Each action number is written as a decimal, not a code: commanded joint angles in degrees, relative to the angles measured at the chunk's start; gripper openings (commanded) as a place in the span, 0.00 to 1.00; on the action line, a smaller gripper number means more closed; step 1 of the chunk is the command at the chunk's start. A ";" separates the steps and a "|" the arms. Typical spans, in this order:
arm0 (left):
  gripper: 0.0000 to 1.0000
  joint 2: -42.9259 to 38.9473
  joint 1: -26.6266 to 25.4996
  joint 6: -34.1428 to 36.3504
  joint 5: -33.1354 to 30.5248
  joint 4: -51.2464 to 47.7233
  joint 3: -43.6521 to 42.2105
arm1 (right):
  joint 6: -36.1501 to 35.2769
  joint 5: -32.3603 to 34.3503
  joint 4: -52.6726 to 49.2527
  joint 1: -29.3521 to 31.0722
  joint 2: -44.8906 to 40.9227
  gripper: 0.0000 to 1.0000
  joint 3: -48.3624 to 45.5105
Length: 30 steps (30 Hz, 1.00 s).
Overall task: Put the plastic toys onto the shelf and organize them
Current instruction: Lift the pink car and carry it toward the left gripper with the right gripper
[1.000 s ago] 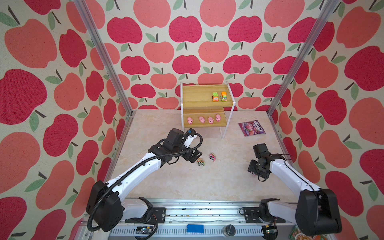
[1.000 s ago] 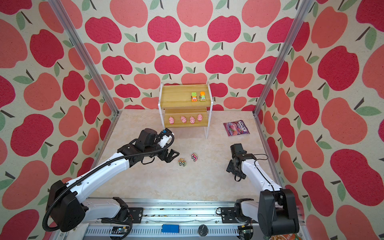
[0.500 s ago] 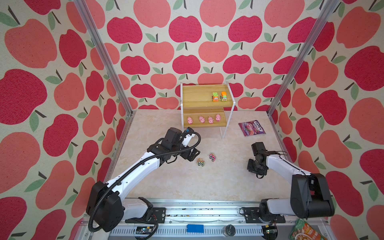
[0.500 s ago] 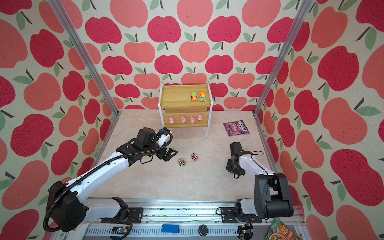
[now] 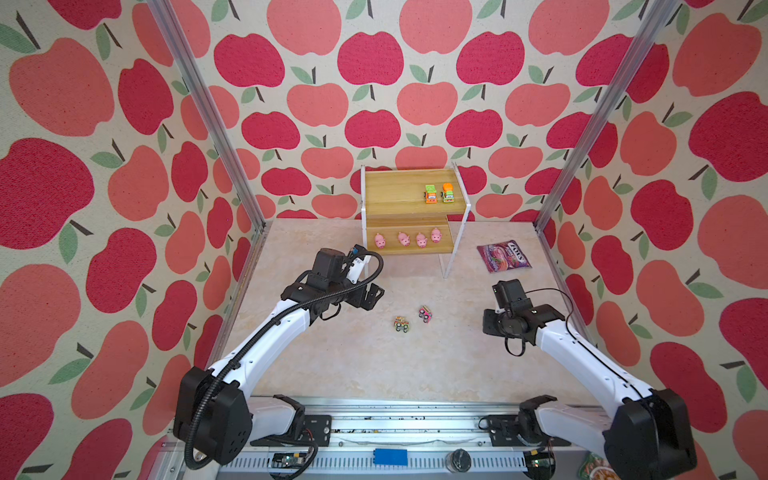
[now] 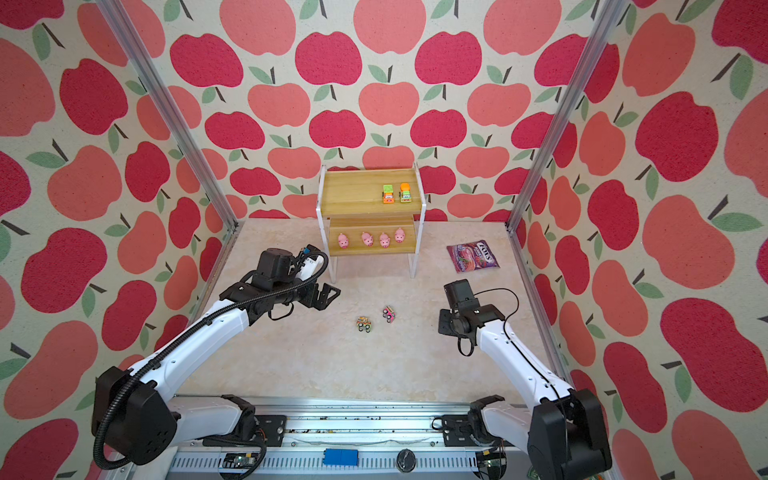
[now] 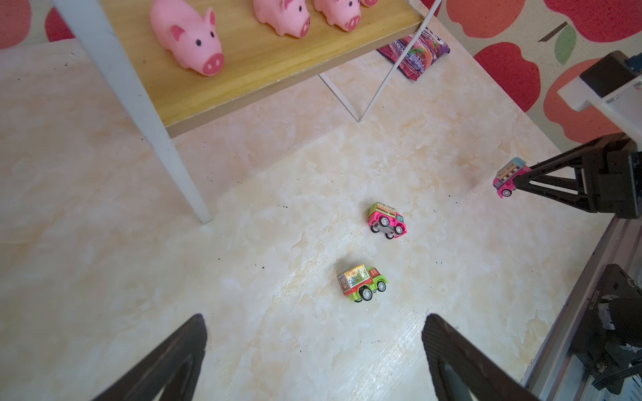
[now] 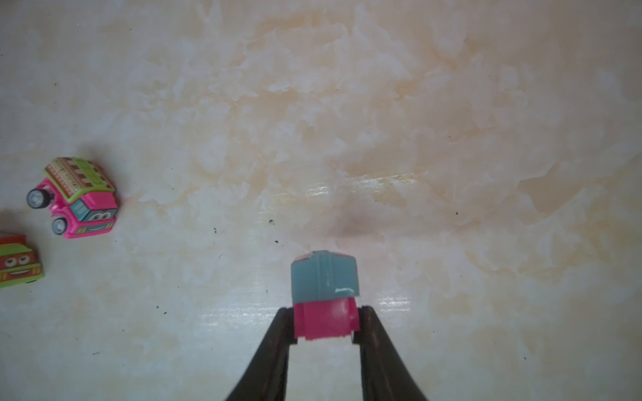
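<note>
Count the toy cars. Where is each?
5: green-topped car and orange-topped car on the shelf's top board; green truck and pink truck on the table; a pink-and-blue car in the right gripper. None appears hidden.

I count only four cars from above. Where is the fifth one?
The blue-roofed pink car is clamped in the right gripper, over the right side of the table, right of the loose pink-and-green car; the wrist views show it.

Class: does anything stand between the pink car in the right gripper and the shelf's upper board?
Nothing visible does. Bare table lies between the pink car in the right gripper and the shelf; the candy bag lies aside, and the upper board has room beside two trucks.
</note>
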 commanded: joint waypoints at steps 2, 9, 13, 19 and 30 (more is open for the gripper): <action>0.99 -1.71 0.49 -0.80 0.98 -0.32 1.01 | -0.57 1.13 0.68 6.66 -2.06 0.23 3.74; 0.99 -3.49 4.77 -2.73 0.96 0.18 1.18 | -1.10 2.37 4.84 18.40 5.46 0.23 13.44; 0.99 -4.23 9.16 -5.37 0.63 0.83 1.38 | -2.93 2.40 9.25 24.77 16.03 0.24 21.02; 0.99 -5.30 14.34 -7.64 -1.64 0.88 1.36 | -6.78 0.22 9.82 31.42 35.26 0.24 36.45; 0.99 -5.06 21.89 -12.76 -6.13 0.60 1.59 | -4.32 -8.89 10.55 36.59 57.53 0.24 54.12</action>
